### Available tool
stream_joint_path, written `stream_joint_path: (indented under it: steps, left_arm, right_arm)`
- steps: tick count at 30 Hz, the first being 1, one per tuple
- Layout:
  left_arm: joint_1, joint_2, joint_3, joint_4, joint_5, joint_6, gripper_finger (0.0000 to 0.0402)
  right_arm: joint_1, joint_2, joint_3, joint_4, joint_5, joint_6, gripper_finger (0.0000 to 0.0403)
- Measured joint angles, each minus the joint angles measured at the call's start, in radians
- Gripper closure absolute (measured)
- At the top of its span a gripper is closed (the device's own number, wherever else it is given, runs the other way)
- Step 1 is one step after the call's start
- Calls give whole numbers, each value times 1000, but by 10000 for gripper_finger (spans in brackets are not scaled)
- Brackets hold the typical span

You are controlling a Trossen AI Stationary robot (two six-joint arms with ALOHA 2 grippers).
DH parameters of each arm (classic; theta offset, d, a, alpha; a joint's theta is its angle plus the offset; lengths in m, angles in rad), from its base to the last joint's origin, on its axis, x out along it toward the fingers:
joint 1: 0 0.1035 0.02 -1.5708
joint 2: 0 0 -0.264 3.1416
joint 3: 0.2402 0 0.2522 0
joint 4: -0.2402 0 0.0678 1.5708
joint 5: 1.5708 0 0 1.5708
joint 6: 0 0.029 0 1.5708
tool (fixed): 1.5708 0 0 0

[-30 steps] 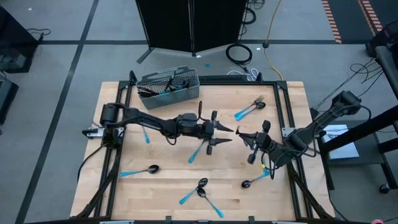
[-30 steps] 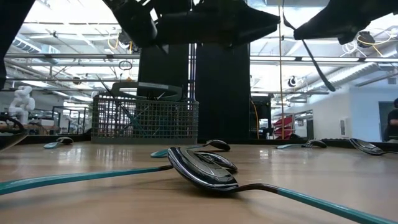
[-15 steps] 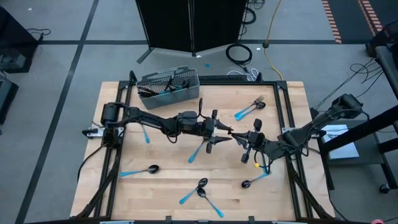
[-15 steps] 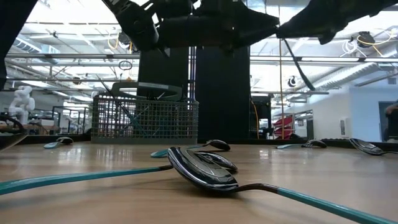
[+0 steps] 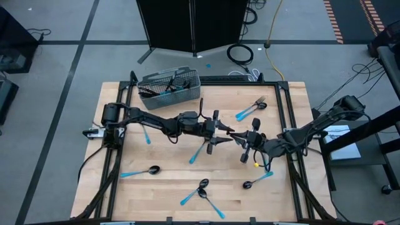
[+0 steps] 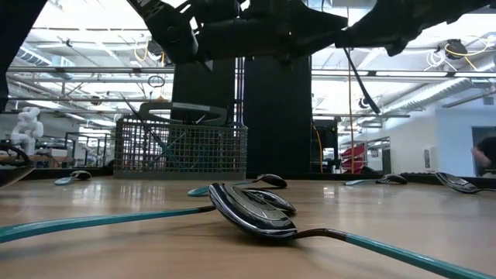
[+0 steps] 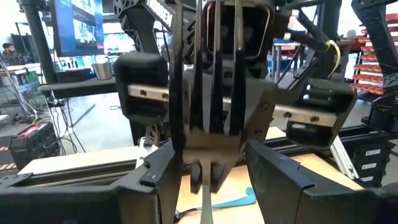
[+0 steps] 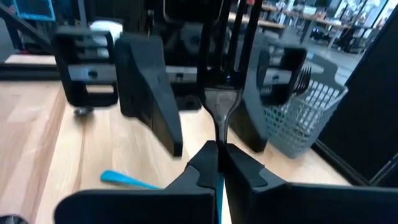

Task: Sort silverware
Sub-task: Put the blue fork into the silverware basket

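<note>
Nearest the front edge, two spoons (image 5: pixel 202 189) lie crossed with their bowls touching and their blue handles splayed left and right. In the low view they fill the foreground. Just beyond them to the right lies another spoon (image 5: pixel 250 184), and to the left a lone spoon (image 5: pixel 152 169).

Above mid-table the two arms meet tip to tip. The right gripper (image 5: pixel 247 142), reaching in from the right, is clamped tight on the handle of a fork (image 8: pixel 217 99), its tines pointing toward the other arm. The left gripper (image 5: pixel 224 131), reaching in from the left, has its fingers (image 7: pixel 273 171) spread. The fork's head sits between them with a gap on each side, so only the right gripper grips the fork.

On the table under the left gripper lies a blue-handled piece (image 5: pixel 198 152), its head not clear. Another blue handle (image 5: pixel 145 136) shows by the left arm.

Farther right, two pieces (image 5: pixel 251 109) lie together. At the far left stands the basket (image 5: pixel 169 95), with silverware standing in it.
</note>
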Motion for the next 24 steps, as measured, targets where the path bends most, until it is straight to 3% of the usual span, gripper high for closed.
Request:
stream_joint_path:
  steps: [24]
  left_arm:
    - [2, 0, 0, 1, -2, -1, 241]
  right_arm:
    - [0, 0, 0, -65, -1, 6, 402]
